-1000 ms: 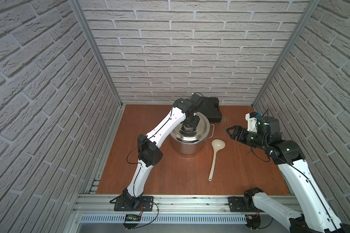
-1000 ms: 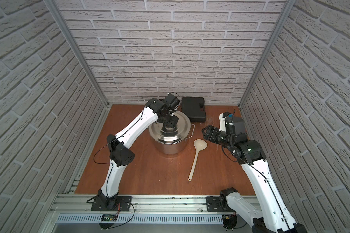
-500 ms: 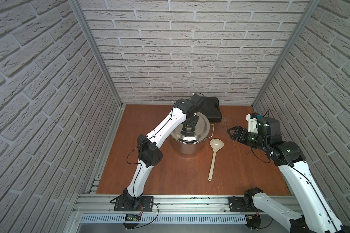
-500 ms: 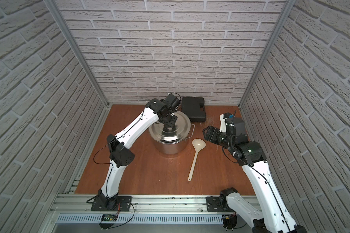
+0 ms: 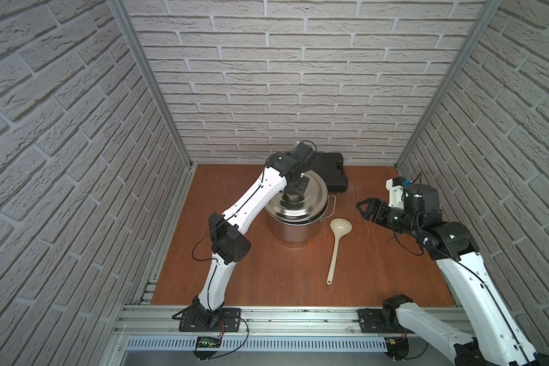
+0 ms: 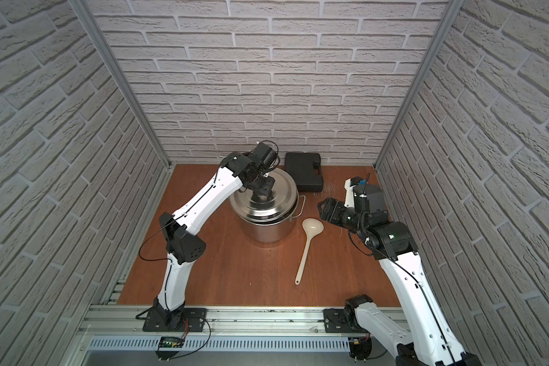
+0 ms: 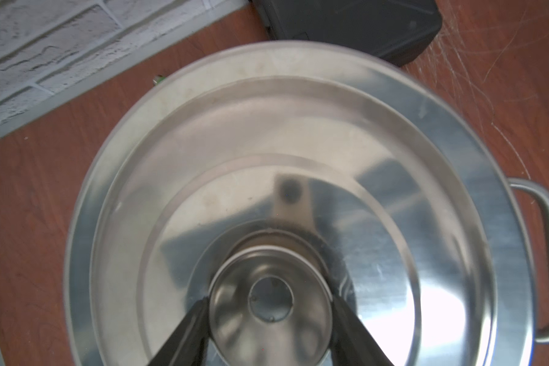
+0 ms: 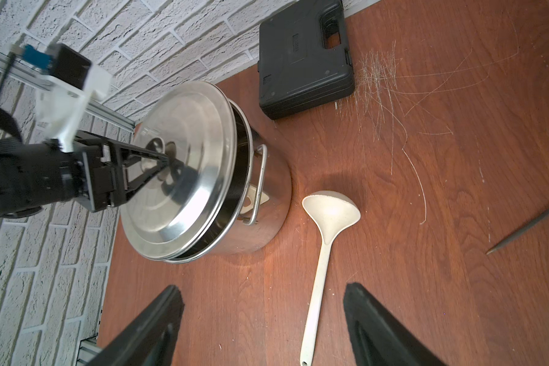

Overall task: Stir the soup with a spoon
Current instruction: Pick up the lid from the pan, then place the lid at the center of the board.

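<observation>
Wooden tabletop between white brick walls: your spoon lies free beside the steel pot.

The spoon lies flat just to the right of the pot, bowl up and toward the back wall, with neither gripper touching it. Your left gripper is clamped on the knob of the lid, which sits tilted with one edge off the rim. Your right gripper hangs spread and empty near the spoon's bowl. A black case sits behind the pot.
</observation>
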`<state>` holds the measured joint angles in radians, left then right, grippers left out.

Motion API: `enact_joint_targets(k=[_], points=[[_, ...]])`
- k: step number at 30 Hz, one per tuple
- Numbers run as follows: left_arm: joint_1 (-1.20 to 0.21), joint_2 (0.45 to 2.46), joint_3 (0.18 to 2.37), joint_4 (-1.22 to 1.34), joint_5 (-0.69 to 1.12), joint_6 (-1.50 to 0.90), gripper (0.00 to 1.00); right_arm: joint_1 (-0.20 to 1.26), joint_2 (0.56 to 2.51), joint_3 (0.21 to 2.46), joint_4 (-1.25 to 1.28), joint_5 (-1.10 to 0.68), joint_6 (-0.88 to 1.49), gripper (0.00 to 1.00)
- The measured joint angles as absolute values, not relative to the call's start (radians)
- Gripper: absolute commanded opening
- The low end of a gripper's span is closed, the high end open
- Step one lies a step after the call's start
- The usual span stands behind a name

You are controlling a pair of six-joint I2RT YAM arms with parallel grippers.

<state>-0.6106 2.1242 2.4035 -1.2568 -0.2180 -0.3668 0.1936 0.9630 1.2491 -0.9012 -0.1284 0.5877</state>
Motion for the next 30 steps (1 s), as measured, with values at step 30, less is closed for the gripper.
enact_joint_targets(k=[30], points=[[0.121,1.502,1.424,-0.917,-0.146,-0.399,0.0,0.244,1.213,1.353,-0.788,-0.182,0.595,0.83]])
